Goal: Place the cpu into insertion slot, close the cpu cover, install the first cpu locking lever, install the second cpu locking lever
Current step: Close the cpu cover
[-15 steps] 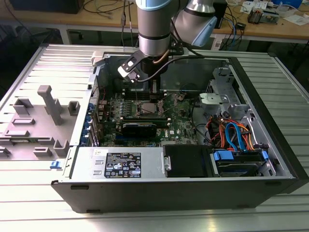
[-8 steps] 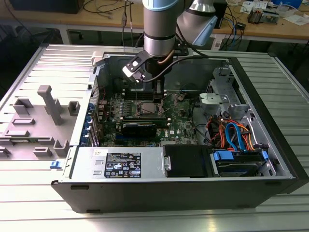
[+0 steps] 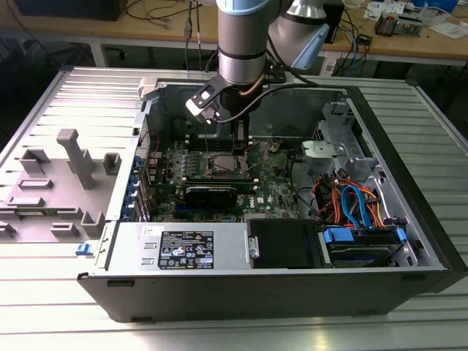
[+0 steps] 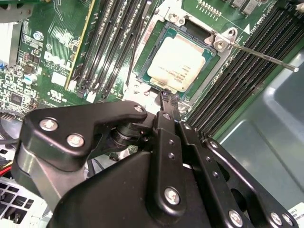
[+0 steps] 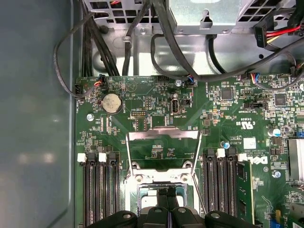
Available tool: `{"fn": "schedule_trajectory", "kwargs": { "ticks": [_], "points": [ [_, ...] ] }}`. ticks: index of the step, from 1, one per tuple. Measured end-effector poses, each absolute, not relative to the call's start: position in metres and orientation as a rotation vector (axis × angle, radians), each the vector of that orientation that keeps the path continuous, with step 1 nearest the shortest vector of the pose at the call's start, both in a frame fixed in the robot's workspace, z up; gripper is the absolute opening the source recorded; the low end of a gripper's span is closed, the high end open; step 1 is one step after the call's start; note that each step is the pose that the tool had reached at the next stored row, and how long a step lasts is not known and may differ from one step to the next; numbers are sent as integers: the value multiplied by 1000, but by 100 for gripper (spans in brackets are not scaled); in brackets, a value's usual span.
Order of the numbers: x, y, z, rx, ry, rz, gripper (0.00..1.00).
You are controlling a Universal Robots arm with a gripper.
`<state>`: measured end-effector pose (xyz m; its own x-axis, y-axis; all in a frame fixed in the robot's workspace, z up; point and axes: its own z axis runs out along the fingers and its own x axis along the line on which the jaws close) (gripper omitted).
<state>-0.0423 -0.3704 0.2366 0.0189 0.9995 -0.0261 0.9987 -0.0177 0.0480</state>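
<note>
The cpu [image 4: 178,61], a flat silver-grey square, lies in the insertion slot [image 4: 156,35] on the green board. My gripper [image 4: 166,99] hovers just over the slot's edge with its black fingers pressed together and nothing between them. In the first wrist view the cpu cover [image 5: 164,135] stands tilted open beyond the slot, and my gripper [image 5: 166,192] is in front of it. A thin locking lever [image 4: 266,58] sticks out free beside the slot. In the exterior view my gripper [image 3: 238,139] reaches down into the open computer case over the insertion slot [image 3: 223,164].
Long black memory slots [image 4: 114,42] flank the socket on both sides. Black cable bundles [image 5: 156,42] and a metal bracket lie past the board. The power supply [image 3: 186,247] and drive bay with blue and orange cables [image 3: 351,205] fill the case's front. Grey fixtures [image 3: 73,157] stand outside.
</note>
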Motion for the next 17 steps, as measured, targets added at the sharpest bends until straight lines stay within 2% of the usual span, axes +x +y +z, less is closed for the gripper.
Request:
{"fn": "schedule_trajectory", "kwargs": {
  "ticks": [17],
  "points": [
    [-29, -370, 251, 2205, 2165, 22, 11]
  ]
}}
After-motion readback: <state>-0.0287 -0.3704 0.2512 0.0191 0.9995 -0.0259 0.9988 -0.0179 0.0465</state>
